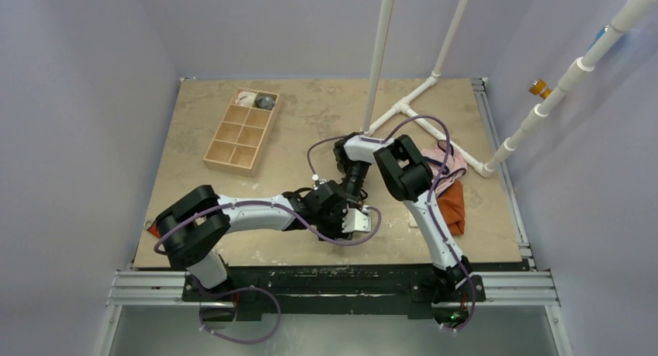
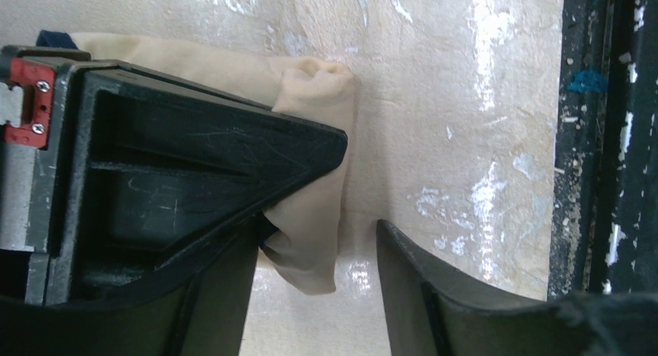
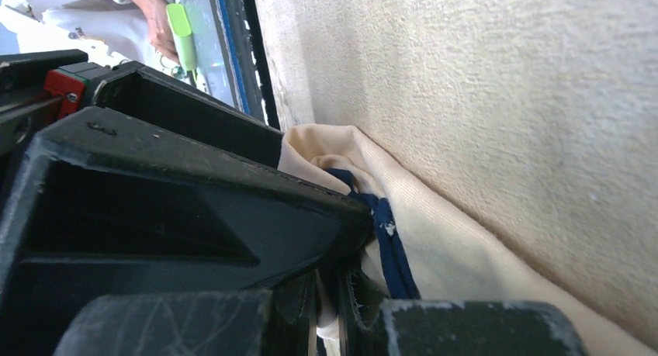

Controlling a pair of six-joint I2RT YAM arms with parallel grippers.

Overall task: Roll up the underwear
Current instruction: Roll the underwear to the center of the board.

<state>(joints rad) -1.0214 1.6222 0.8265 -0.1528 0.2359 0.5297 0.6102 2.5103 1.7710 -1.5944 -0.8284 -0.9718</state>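
The right hand (image 3: 330, 294) was closed almost completely. Its two fingers (image 3: 194, 209) nipped a fold of the underwear (image 3: 465, 263), and only a sliver of cloth showed in the narrow gap between them. The tan fabric bunched up just past the fingertips, its navy edging (image 3: 388, 240) running down into the grip. The rest of the garment lay flat against the desk (image 3: 504, 84) on the far side of that hand.

The left hand (image 2: 361, 185) stood about half open. A thick, bunched end of the same tan cloth lay under and against one finger (image 2: 194, 178). The other finger (image 2: 465, 309) was apart from it with bare desk between, so this hand pinched nothing.

From above, the two hands sat close together near the middle of the desk, the left one nearer the arm bases. The arms hid the garment in that view. The pink briefs (image 1: 448, 159) and the orange cloth (image 1: 454, 205) lay to the right of the right hand, behind its arm. The wooden tray (image 1: 242, 129) sat beyond the left hand and off to its left
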